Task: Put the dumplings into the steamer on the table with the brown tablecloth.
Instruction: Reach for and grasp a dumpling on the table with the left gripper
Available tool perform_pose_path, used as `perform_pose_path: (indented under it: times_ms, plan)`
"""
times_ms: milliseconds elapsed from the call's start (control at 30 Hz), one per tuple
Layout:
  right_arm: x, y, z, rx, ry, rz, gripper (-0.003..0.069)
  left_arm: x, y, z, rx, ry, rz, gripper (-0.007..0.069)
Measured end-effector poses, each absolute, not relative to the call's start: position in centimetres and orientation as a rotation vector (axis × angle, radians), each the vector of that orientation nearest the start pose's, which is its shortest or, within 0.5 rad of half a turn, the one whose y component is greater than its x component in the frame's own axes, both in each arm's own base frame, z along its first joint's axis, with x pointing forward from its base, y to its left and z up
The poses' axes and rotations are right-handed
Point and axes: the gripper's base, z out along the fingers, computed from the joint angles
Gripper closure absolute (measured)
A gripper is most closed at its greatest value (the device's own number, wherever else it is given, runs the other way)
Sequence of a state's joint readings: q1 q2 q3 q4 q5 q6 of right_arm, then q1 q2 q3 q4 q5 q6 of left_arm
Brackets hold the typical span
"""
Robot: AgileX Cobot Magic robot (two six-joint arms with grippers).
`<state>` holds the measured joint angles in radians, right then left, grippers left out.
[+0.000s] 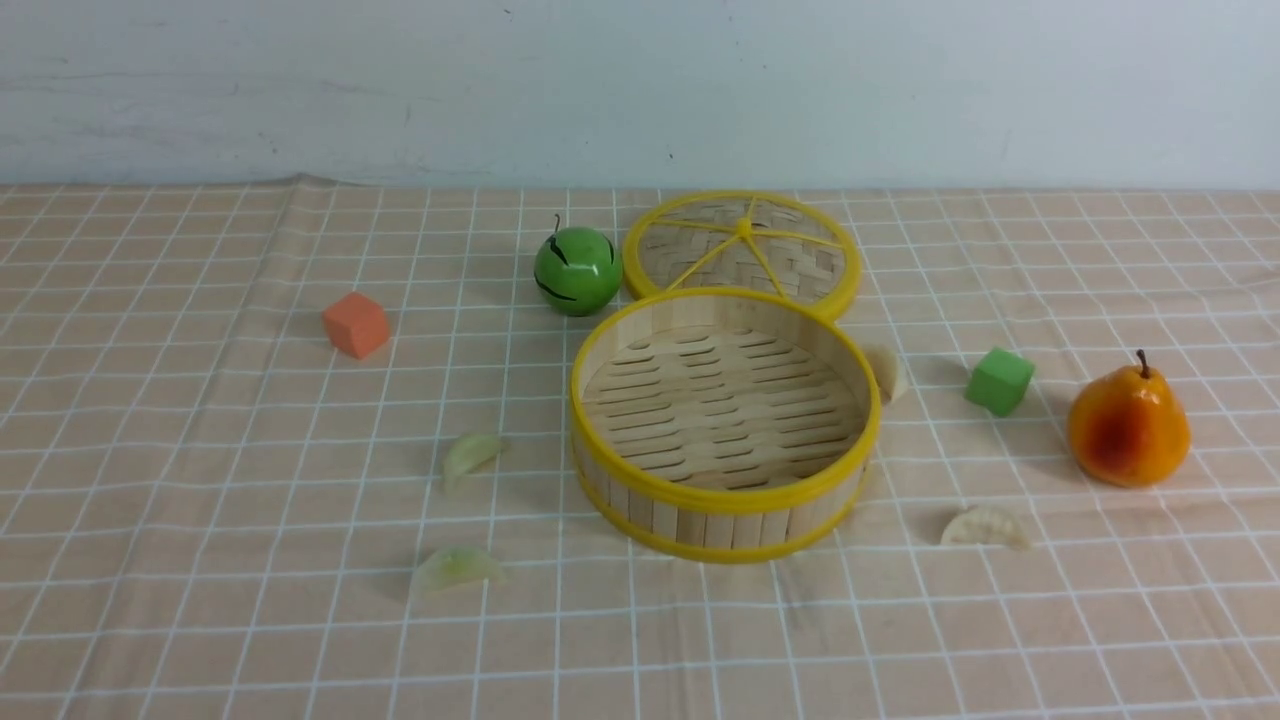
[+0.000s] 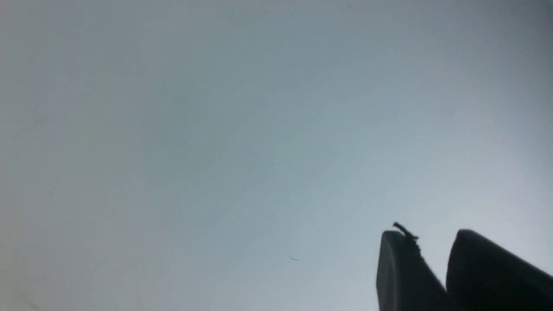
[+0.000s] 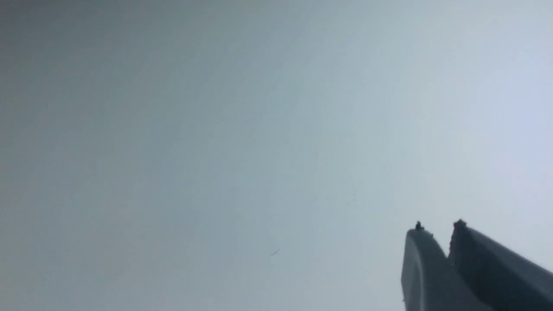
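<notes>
The steamer point(image 1: 722, 497) stands empty at the middle of the table with the brown tablecloth point(image 1: 200, 520). Two pale green dumplings point(image 1: 470, 455) point(image 1: 458, 567) lie on the cloth to its left. One cream-white dumpling point(image 1: 886, 372) leans against its right wall, and another point(image 1: 985, 527) lies to its front right. Neither arm shows in the front view. My left gripper point(image 2: 427, 235) and right gripper point(image 3: 438, 226) each show only dark fingertips against a blank grey wall, close together, with nothing between them.
The flat woven lid point(image 1: 742, 245) lies just behind the steamer, with a green apple point(image 1: 577, 270) to its left. An orange cube point(image 1: 356, 324) sits at the left, and a green cube point(image 1: 999, 380) and an orange pear point(image 1: 1128, 427) at the right.
</notes>
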<state>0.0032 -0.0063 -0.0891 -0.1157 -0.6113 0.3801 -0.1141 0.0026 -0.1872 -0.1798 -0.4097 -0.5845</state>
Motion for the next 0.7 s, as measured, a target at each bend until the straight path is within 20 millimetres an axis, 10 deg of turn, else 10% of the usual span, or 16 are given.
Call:
perform_pose_path:
  times_ms: [233,300,700]
  plan:
    - [3.1,0.7,34.1,0.010,0.956,0.189,0.0564,4.4,-0.4,37.8,-0.246,1.044,-0.594,0.0638]
    - [5.0,0.4,35.1,-0.002,1.137,0.090,0.0564,7.8,-0.8,38.6,-0.213,1.149,-0.507,0.0638]
    - [11.8,-0.3,29.3,0.238,1.944,0.086,0.0581,21.9,-3.7,31.3,-0.234,2.196,-0.299,0.0638]
